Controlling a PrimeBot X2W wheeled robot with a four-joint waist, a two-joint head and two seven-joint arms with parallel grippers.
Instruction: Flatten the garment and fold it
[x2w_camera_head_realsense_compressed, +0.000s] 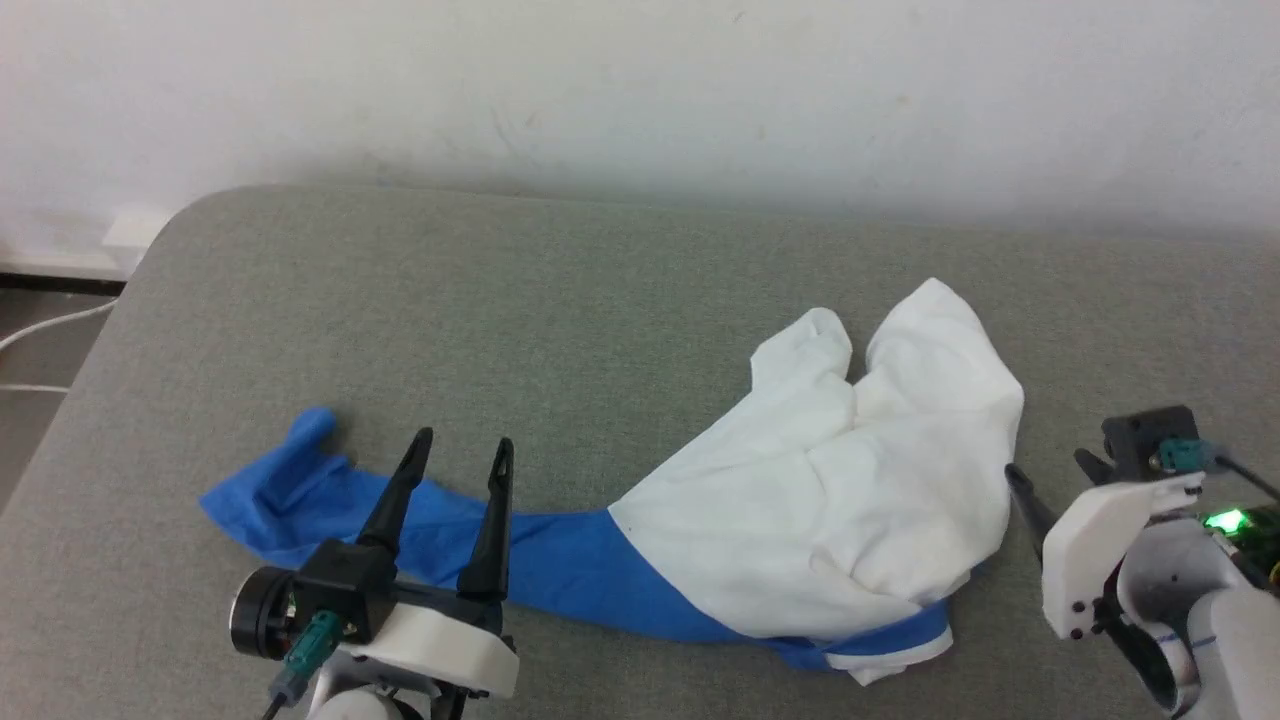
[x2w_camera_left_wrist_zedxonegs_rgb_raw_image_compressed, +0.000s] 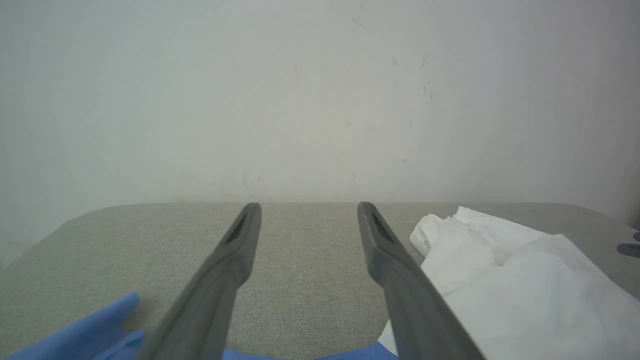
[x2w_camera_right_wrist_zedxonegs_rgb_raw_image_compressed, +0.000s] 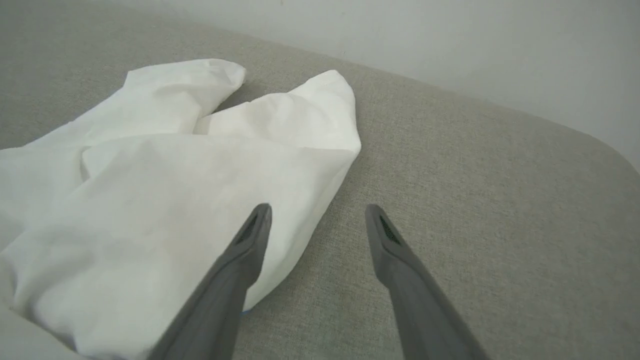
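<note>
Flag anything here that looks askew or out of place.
The garment lies crumpled, not flat: its white body is heaped toward the right, with a blue part trailing left in a twisted strip. Nothing looks torn or spilled.

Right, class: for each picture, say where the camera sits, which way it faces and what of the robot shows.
Head view: on the head, looking down at the garment on the grey surface; left gripper and right gripper, both open.
Left wrist view: on the left wrist, facing the wall across the surface; its own fingers.
Right wrist view: on the right wrist, facing the garment's white edge; its own fingers.
Both wrist views share the garment's white body.
</note>
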